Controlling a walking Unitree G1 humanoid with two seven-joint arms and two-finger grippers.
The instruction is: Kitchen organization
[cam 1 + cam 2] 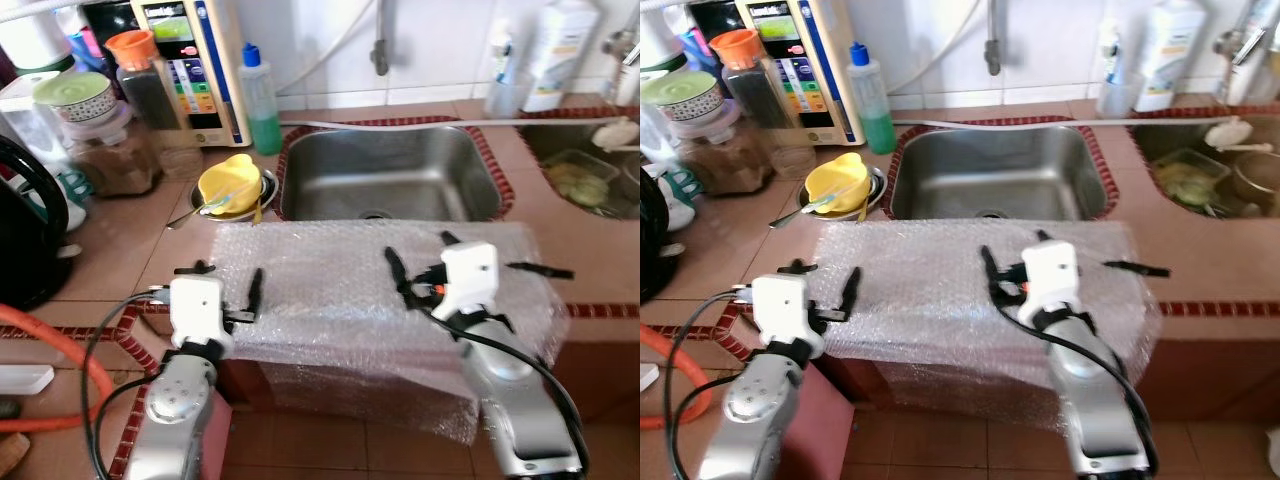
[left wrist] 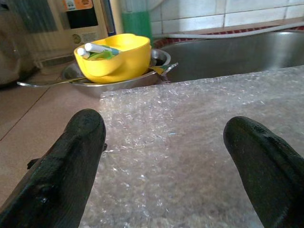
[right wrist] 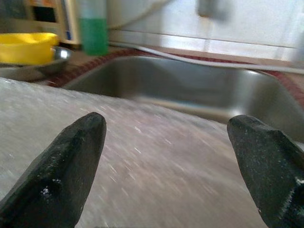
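Terracotta-tiled desk [image 1: 120,235] edged with dark red trim, crowded at far left: black appliance [image 1: 25,230], orange hose [image 1: 60,345], jars, one with a green-rimmed lid [image 1: 72,95], one with an orange cap [image 1: 133,47], and a water-filter unit [image 1: 195,60] against the white-tiled wall. Beside that, green liquid in a blue-capped bottle [image 1: 260,100]. Just in front, yellow bowl [image 1: 228,182] sitting in a steel dish [image 2: 118,80], spoon handle reaching out to the left; closer from the left wrist view, a white tube-like item [image 2: 97,47] lying inside the bowl, too small to make out from the head camera.

Bubble wrap [image 1: 370,290] spread across the desk's front edge before the steel sink [image 1: 385,175], hanging down over the edge. Left hand [image 1: 222,285] at the wrap's left end, fingers spread wide, hovering low over the sheet; whether touching cannot be told. Right hand [image 1: 470,262] over the wrap's middle-right, also spread wide, holding nothing; from its wrist view, both black fingers [image 3: 61,175] apart above the blurred sheet, with the sink basin beyond.

Farther right, white bottles [image 1: 560,50] along the wall and a second sink [image 1: 1200,175] with dishes inside, shown more fully by the right eye
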